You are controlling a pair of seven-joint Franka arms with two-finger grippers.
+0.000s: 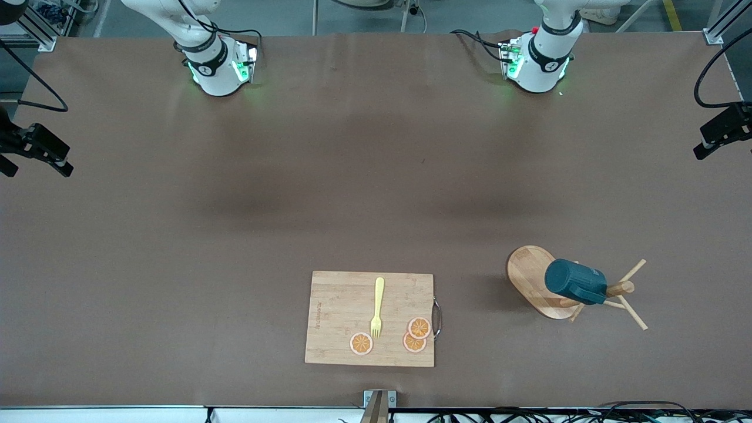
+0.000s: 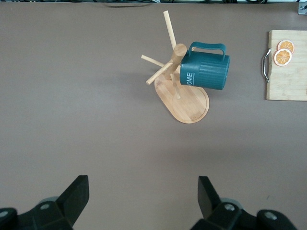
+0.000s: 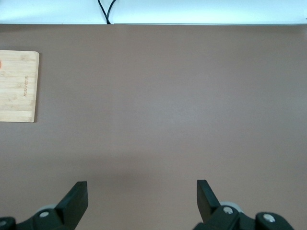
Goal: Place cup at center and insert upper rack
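Note:
The cup (image 1: 574, 282) is a dark teal mug hung sideways on a peg of the upper rack (image 1: 531, 273), a light wooden mug tree that stands toward the left arm's end of the table. The left wrist view shows the cup (image 2: 205, 67) with its handle up, beside the rack's pole over the oval base (image 2: 191, 101). My left gripper (image 2: 142, 184) hangs open over bare table, well apart from the rack. Over bare table at the right arm's end, my right gripper (image 3: 142, 189) is open too, holding nothing. Both grippers show in the front view.
A rectangular wooden cutting board (image 1: 341, 320) lies near the table's front edge, with a yellow fork (image 1: 378, 305) and three orange slices (image 1: 361, 343) on it. My black grippers hang at both ends of the table. Brown mat covers the table (image 1: 376, 176).

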